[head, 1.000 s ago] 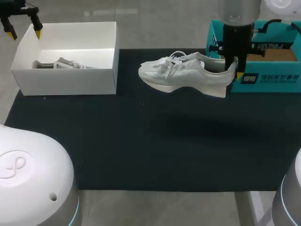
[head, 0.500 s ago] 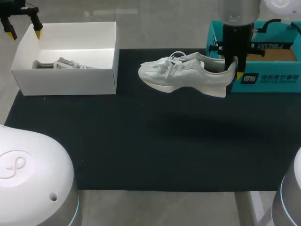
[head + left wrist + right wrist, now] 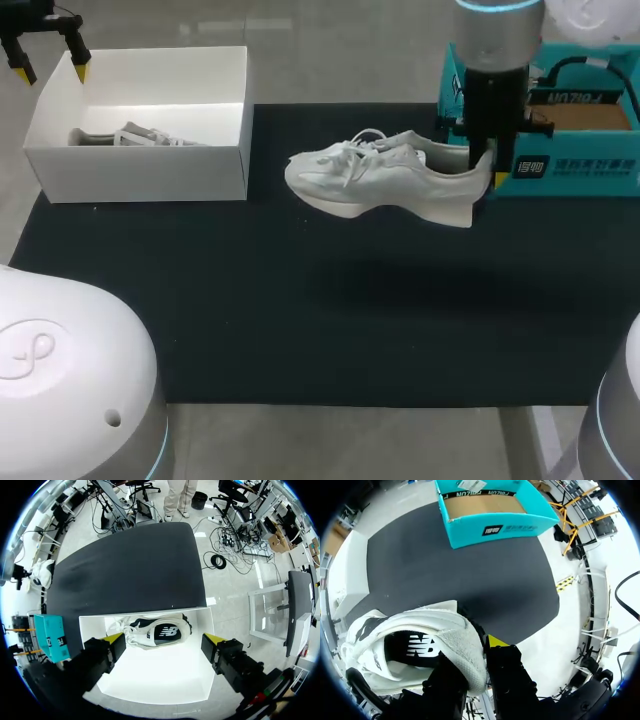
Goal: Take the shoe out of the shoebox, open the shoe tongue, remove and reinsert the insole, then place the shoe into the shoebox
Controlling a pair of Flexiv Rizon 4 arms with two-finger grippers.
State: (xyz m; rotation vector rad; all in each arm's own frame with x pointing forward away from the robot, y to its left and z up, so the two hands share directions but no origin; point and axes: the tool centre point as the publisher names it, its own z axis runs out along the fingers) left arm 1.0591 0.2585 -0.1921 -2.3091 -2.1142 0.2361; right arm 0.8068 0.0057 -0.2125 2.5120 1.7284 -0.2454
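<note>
Holding the shoe (image 3: 385,180) by its heel, my right gripper (image 3: 490,170) has it hanging clear above the worktop (image 3: 330,320). The wrist view shows one finger inside the heel opening and the other outside, so the gripper is closed to a narrow gap with the heel wall pinched between. The rest of the shoe reaches out sideways from the gripper, toe farthest from it and sole facing down. The teal shoebox (image 3: 600,165) sits just beside the gripper, on the side away from the toe, and looks empty.

My left gripper (image 3: 50,62) hovers over a white box (image 3: 150,170), fingers spread wide with nothing between them. A second shoe (image 3: 157,631) lies in that box below it, well apart from my right gripper.

I judge the first step all but done: the shoe is out of the shoebox but not yet resting on anything. The next move, as I read it, is to lower it sole-first onto the dark surface under the gripper until it sits flat, then let go of the heel. The hold is at one end only, so the toe may sag or swing. Opening the tongue should need both grippers, one to steady the shoe, so my left would have to come across.
</note>
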